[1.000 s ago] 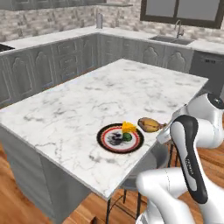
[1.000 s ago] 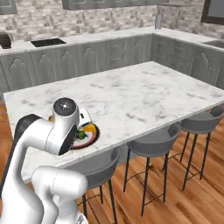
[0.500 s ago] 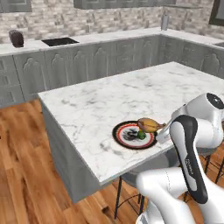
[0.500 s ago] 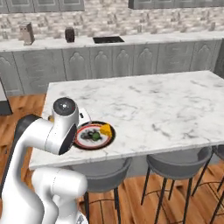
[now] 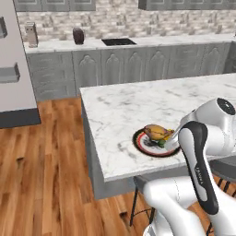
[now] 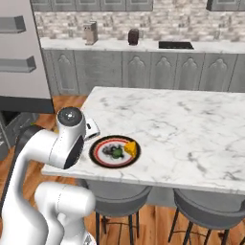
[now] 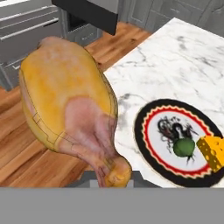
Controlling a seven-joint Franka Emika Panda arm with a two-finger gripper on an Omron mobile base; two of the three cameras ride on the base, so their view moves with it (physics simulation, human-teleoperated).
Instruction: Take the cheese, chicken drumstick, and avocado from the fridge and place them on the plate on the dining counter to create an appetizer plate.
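— Two foods sit on the plate (image 7: pixel 177 144) now: the green avocado (image 7: pixel 183 147) in the middle and the yellow cheese (image 7: pixel 212 151) at its rim. See them?

— Yes. Where is the chicken drumstick (image 7: pixel 70 109)?

— Up in the air, in the gripper (image 7: pixel 114 175). It is squeezed nearly shut on the thin bone end. The fat end sticks out over the desk (image 5: pixel 138 103), at the plate's rim.

— So what does it need to do?

— I think it should bring the drumstick over the plate, go down low, then let go. If it lets go from high up, the drumstick could roll off. It is round and fat, so I guess it rolls easily.

— Where is there room?

— On the side of the plate away from the cheese. It should not bump the avocado, because that one is a ball and may roll away.

— What else is around?

— A fridge (image 6: pixel 21 52) door stands open to one side, with grey bins on it. Grey stools (image 6: pixel 206 203) are tucked under the desk. Far back there is a wall counter (image 5: pixel 129 44) with a dark jar (image 5: pixel 78 36) on it.

— Is anything in the way?

— Not that I can see. The plate is close to the desk's edge, though, so a sloppy drop could land on the wooden floor (image 5: pixel 41 175).
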